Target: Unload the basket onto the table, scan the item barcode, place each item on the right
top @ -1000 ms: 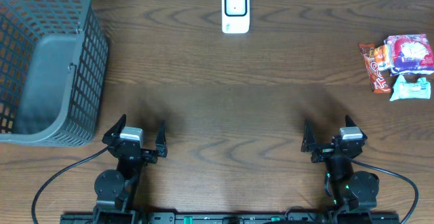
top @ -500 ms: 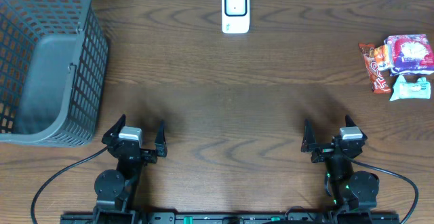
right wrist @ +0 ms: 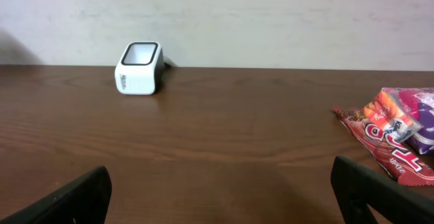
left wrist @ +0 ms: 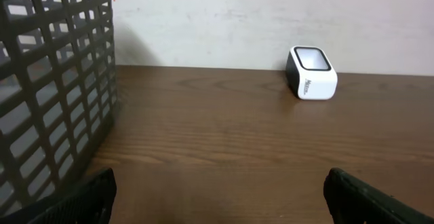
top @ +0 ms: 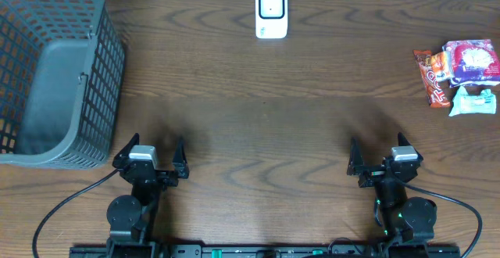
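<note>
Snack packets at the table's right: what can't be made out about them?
- Overhead: snack packets too small; no barcode or print legible.
- Right wrist: pile cut off by the frame's right edge.
- Left wrist: outside the frame entirely.

Soft, even light on all 3 views, nothing blown out.
Overhead is bright and crisp, the table carrying a mild sheen and 2 faint, smudgy shadows just ahead of the arms. On the wrist cameras it's dimmer and greyer: the wall darkens at its left edge, the scanner throws a small shadow behind it, the basket looms slightly soft, and the left gripper and right gripper show only near-black, fuzzy fingertips in the bottom corners.
</note>
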Controlling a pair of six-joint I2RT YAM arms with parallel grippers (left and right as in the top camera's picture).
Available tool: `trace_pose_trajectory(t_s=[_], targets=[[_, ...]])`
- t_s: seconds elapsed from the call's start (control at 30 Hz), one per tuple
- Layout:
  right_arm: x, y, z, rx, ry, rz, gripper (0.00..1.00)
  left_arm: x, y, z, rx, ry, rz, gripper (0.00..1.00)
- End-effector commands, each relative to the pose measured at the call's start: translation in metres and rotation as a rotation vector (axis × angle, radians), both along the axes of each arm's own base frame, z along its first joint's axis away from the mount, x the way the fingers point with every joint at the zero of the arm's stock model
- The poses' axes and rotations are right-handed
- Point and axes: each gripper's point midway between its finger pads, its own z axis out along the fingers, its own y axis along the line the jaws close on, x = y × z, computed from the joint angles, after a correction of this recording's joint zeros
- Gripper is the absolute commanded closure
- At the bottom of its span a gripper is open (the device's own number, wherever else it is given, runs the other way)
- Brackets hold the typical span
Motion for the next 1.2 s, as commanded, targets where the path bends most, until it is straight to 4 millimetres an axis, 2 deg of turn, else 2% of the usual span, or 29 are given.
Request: trace_pose_trajectory(t_s=[0.0, 0.23, 1.17], targets=[[0.0000, -0.0013, -0.0008, 0.000, -0.001, -0.005, 0.01, -0.0022, -0.0059, -0.0145, 0.030, 0.044, -0.039, 0.02], [0.0000, -0.0013, -0.0008, 0.000, -0.001, -0.005, 0.01, -0.0036, -0.0156, -0.0145, 0.031, 0.044, -0.079, 0.02], [0.0000, -0.0012, -0.0008, 0.000, -0.001, -0.004, 0.01, -0.0028, -0.0103, -0.0154, 0.030, 0.048, -0.050, 0.02]])
